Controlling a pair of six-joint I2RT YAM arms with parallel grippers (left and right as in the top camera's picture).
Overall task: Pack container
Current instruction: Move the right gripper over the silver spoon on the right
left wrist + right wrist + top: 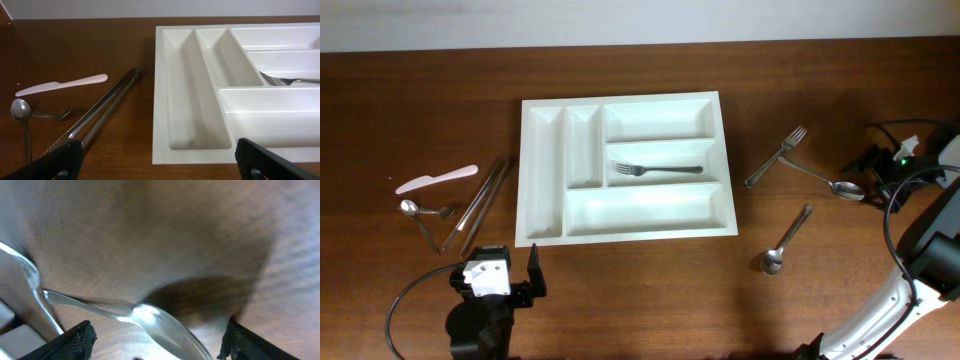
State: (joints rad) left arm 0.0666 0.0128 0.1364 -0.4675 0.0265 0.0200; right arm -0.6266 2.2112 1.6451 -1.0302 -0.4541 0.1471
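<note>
The desk (620, 290) is showing smooth dark wood, the container (543, 175) is looking like smooth, softly shiny white plastic, the fork (660, 169) and tongs (480, 205) are gleaming like shiny metal, and the knife (437, 179) is looking like pale matt plastic.

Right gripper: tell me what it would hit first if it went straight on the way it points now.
The bowl of the spoon. In the right wrist view the right gripper has its open fingers on either side of it, with the wooden table just beneath. How much gap is left above the spoon is unclear.
</note>
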